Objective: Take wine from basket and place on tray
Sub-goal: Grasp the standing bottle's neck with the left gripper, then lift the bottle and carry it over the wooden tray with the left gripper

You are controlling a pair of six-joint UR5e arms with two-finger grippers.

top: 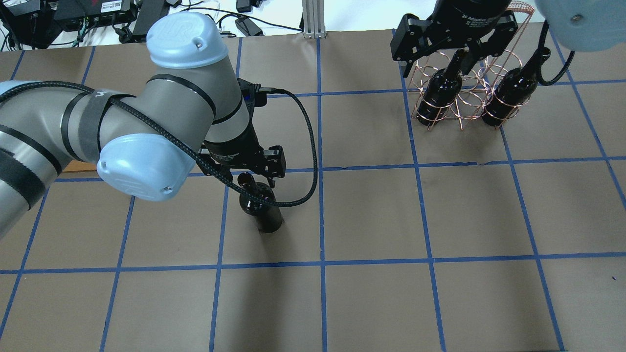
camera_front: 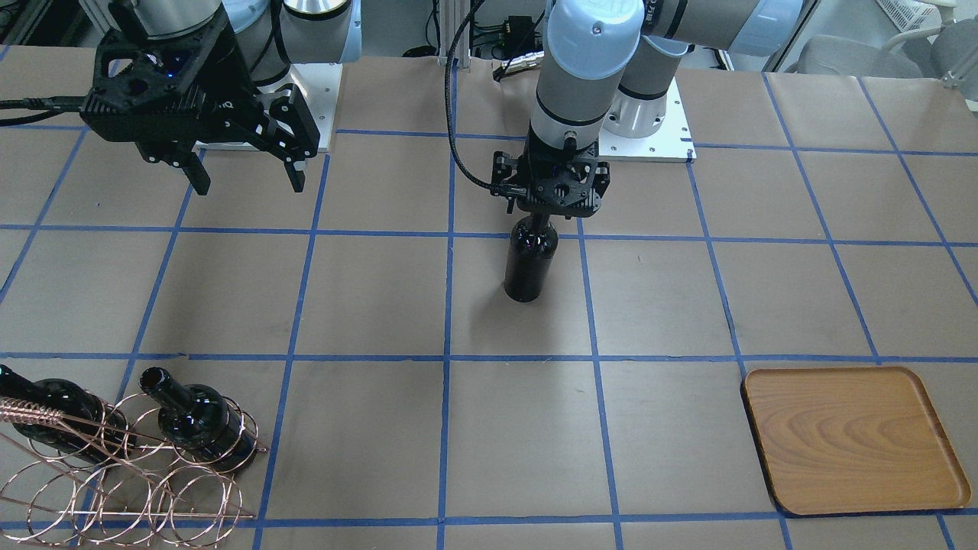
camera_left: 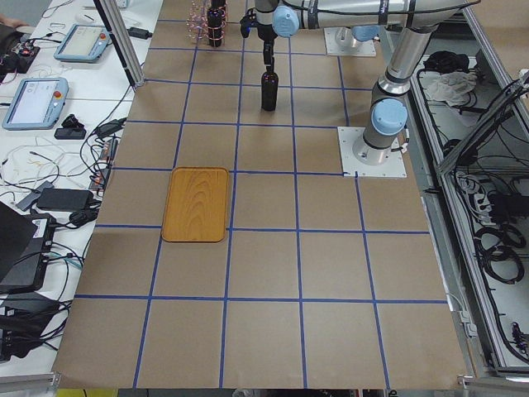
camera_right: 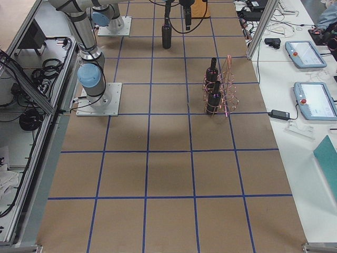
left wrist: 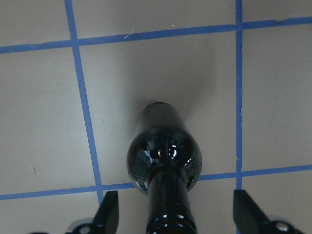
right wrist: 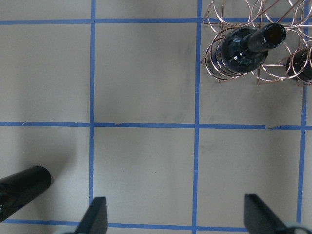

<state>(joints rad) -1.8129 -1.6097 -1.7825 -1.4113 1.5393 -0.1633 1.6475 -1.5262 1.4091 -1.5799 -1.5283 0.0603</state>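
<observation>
Wine [camera_front: 529, 263] stands upright, neck between the spread fingers of the left gripper [left wrist: 176, 209]; centre, then clamp the neck squarely before lifting toward the tray [camera_front: 856, 439].

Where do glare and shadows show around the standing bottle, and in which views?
Left wrist view: small white glints speckle the shoulder of the wine bottle, and a soft grey shadow spreads on the table beyond its base. Front-facing view: a faint shadow lies on the table by its base.
</observation>
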